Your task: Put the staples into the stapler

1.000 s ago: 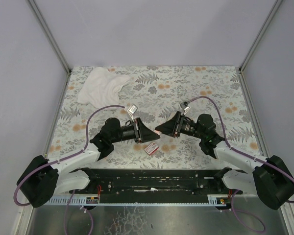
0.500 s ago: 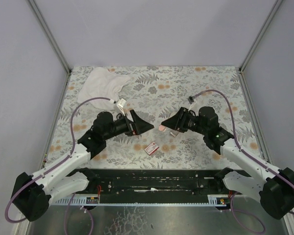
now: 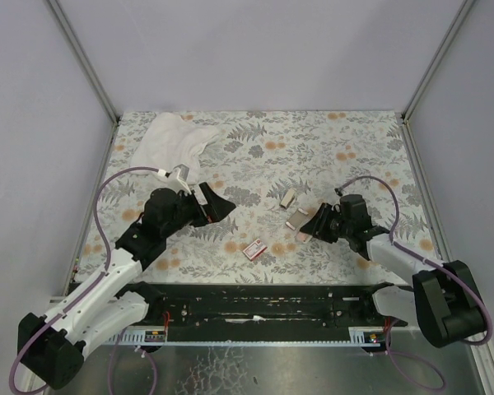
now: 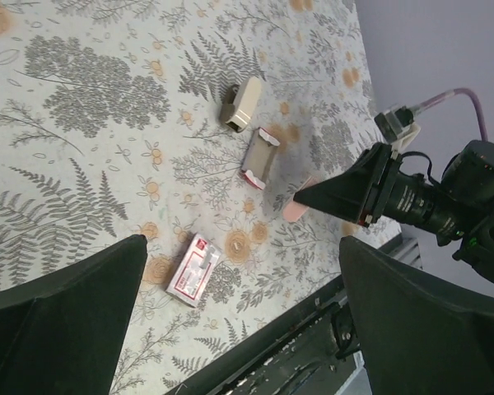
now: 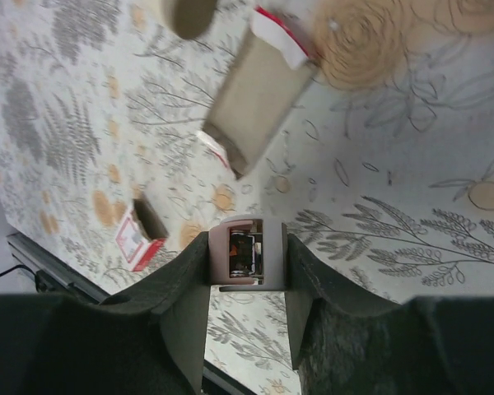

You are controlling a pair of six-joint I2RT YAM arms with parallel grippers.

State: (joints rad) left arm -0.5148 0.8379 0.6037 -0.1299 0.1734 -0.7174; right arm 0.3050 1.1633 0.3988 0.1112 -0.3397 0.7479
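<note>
I judge nothing loaded yet: the staples box lies toward the desk's near edge, my right end effector clamps a pinkish stapler piece, and my left end effector gapes empty.

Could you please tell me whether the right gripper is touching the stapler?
Touching. The right wrist view shows the stapler wedged between the fingers of the right gripper, which press against its sides with no gap.

The table covering looks matt; the cloth soft, rumpled (towel-like); the stapler smooth pink plastic, metal inside.
</note>
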